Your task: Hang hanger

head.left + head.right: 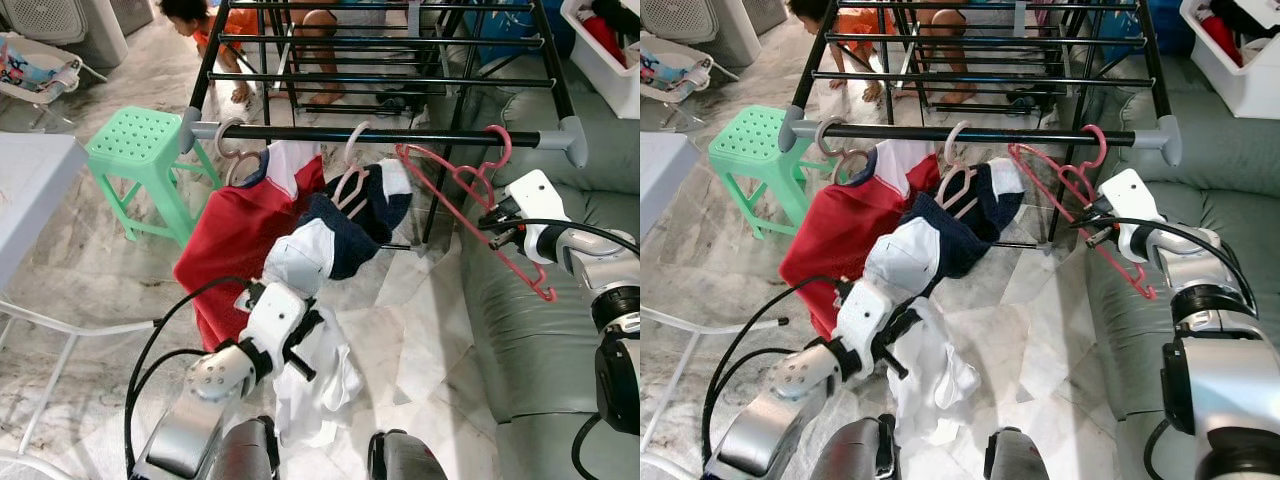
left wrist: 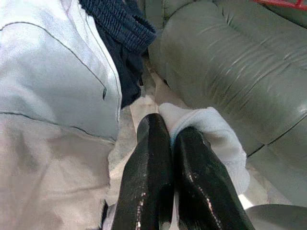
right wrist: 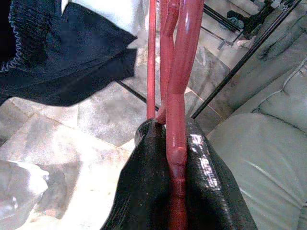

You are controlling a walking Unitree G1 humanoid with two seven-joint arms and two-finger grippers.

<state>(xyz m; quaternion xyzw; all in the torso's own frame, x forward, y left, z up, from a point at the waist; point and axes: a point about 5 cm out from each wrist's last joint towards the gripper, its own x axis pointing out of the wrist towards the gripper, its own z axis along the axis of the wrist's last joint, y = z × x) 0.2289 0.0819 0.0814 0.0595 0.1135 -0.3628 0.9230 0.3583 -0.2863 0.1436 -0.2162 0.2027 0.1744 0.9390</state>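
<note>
The red hanger [image 1: 470, 200] has its hook looped over the black rail [image 1: 380, 134] of the drying rack [image 1: 400, 60], near the rail's grey end cap on the robot's right, and its body slants down and away from the rail toward the grey-green sofa [image 1: 530, 330]. The right gripper [image 3: 175, 143] is clamped on the hanger's lower stem, the red plastic squeezed between the two black fingers [image 3: 144, 187] (the wrist view shows it plainly), below the rail and over the sofa's edge.

Further along the rail toward the robot's left hang two pale hangers: one carries a navy and white garment [image 1: 350, 225], and the next carries a red shirt [image 1: 240, 240] that drapes well below the rail. The left gripper [image 2: 170, 143] is below the rail, under the navy garment, fingers pressed together on a piece of white cloth [image 2: 211, 134] that trails down to the marble floor [image 1: 420, 330].

Beside the rail's left end stands a green plastic stool [image 1: 140, 160]. Behind the rail, past the rack's upper bars, a person's bare legs and feet [image 1: 320, 60] show on the floor, with another person in orange [image 1: 215, 25] bent low beside them. A white bin [image 1: 600, 50] sits beyond the rail's right end.
</note>
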